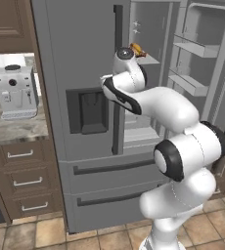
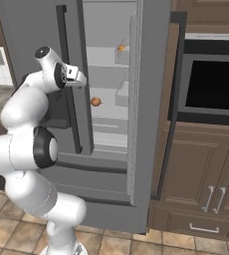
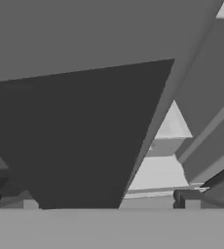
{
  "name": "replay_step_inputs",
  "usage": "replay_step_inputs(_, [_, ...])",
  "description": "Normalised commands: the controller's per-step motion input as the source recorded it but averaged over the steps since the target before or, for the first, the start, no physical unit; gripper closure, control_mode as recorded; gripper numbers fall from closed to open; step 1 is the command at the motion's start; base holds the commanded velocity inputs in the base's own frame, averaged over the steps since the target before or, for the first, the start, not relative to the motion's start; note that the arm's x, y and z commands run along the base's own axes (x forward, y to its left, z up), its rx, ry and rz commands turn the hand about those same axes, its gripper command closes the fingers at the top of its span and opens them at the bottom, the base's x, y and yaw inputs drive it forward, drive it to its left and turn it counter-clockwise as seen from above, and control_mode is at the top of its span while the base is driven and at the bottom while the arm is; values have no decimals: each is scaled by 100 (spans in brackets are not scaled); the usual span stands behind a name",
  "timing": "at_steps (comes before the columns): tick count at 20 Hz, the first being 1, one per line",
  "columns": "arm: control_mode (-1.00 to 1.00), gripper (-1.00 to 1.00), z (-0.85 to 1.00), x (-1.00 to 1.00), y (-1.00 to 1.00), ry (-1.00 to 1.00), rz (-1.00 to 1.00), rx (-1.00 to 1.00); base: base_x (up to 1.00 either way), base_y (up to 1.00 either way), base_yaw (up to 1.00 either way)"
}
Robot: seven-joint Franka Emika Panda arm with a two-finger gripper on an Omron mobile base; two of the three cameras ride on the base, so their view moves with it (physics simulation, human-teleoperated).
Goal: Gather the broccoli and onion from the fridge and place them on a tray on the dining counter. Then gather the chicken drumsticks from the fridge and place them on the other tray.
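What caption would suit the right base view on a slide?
White robot arm reaching toward the fridge, right door swung open, with the onion on a shelf inside.

fridge (image 1: 85, 73) top cut off by the frame, orange item (image 1: 136, 49) half hidden behind the arm, gripper (image 3: 92, 200) fingertips barely visible

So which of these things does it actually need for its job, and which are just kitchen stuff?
Needed:
- fridge, right door open
- onion on a shelf inside
- chicken drumsticks on a higher shelf

Just there:
- coffee machine
- oven
- wooden drawers
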Motion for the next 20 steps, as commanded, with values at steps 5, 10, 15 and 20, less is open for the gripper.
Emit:
replay_step_inputs(5, [-100,-100,-8,40,0,-16,0,0,0,0,0])
replay_step_inputs(10, [-100,-100,-35,-51,0,-55,1,-5,0,0,0])
replay_step_inputs(15, [-100,-100,-66,-97,-6,-76,4,-10,0,0,0])
replay_step_inputs(20, [-100,-100,-43,6,-52,-5,0,7,0,0,0])
